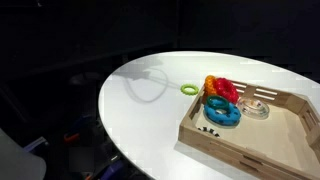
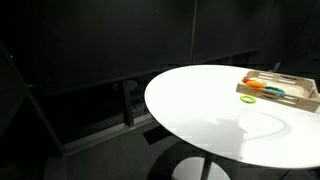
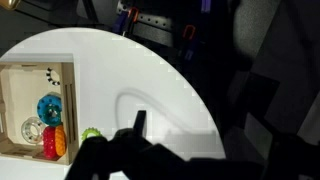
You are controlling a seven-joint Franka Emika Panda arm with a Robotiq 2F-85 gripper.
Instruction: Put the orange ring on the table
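The orange ring lies in the wooden tray, at its end nearest the table's middle, leaning against the red ring. It shows as an orange patch in an exterior view and beside the red one in the wrist view. The round white table carries the tray. My gripper is a dark silhouette at the bottom of the wrist view, high above the table and well away from the tray. Only one finger stands out, and nothing shows in it. The arm is not in the exterior views.
The light wooden tray also holds a blue ring and a clear ring. A small green ring lies on the table just outside the tray. The table edge drops off into dark surroundings.
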